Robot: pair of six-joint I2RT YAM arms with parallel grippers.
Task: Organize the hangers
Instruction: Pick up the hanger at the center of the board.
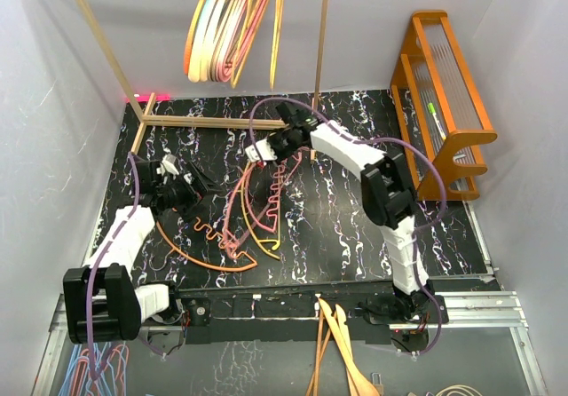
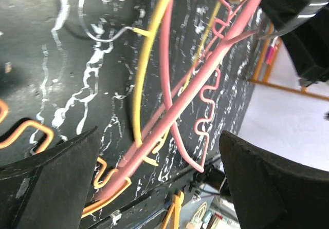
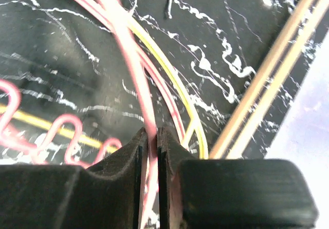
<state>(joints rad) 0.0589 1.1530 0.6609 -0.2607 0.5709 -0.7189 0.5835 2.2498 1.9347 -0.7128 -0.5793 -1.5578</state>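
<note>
My right hand (image 3: 152, 136) was clamped shut on the pink hanger (image 3: 134, 70), its thin bar pinched between the very tips of my pads. I took it at a bare stretch of the bar because the wavy notched part lower down would have given a poor seat. A grip that far out on the pads could let so slim a bar twist, so I judged it wanted a slow lift.

The pink hanger lay tangled with a yellow hanger (image 3: 175, 82), whose curve ran just beside it under my wrist. An orange hanger (image 1: 200, 258) swept round the near side of the heap. All three were on the dark marbled mat (image 1: 355, 227), in the middle, between my two arms. From above, the gripped end seemed raised and the low end down in the heap, though I could not tell for sure.

My left hand (image 1: 197, 186) stood wide open, empty, low over the mat and facing the heap. I judged it was placed to steady the others if they dragged along.

The hung hangers (image 1: 231, 27) were bunched on the wooden rack (image 1: 222, 122) at the far edge. That looked like where this one belonged.
</note>
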